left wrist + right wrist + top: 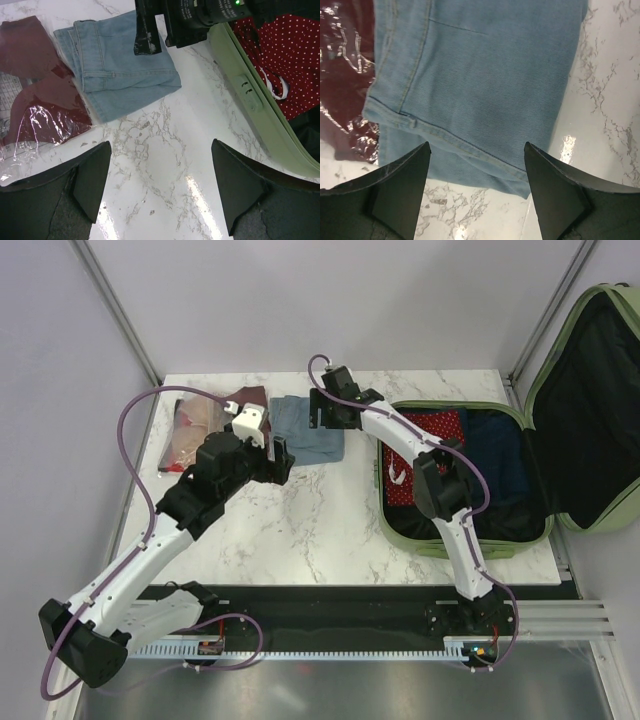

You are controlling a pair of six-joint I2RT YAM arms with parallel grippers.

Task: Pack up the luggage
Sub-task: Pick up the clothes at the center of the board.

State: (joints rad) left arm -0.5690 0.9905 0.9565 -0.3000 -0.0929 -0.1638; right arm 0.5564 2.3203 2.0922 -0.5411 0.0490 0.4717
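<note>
top view, table centre as the dial. marble table (320, 525).

- 10 o'clock: maroon garment in a clear plastic bag (200, 430), flat on the marble, near the far-left corner.
- left gripper (281, 460): just off centre toward 11, jaws wide apart, nothing between them. its own camera shows only bare marble between the fingers (92, 175). it points toward 3 o'clock.
- 12 o'clock: folded light-blue jeans (308, 432), flat, left edge against the bag (40, 95), possibly overlapping it.
- right gripper (322, 418): over the jeans at 12, arm reaching out across the luggage's left side. jaws spread wide, not clamped on anything. wrist camera has the denim (480, 75) filling the gap between the fingers (405, 185), hem edge near the tips. can't tell if the tips touch the cloth.
- 3 o'clock: the luggage (540, 532), sage-green hard shell, lying open on the right side of the table. lid is swung out to the right past the table edge, black lining showing.
- inside the base: red polka-dot garment (445, 430) on the left half, dark navy item (505, 465) to its right.
- the left wrist view shows the green rim (250, 100) just beside the jeans' right edge, with a strip of marble between.
</note>
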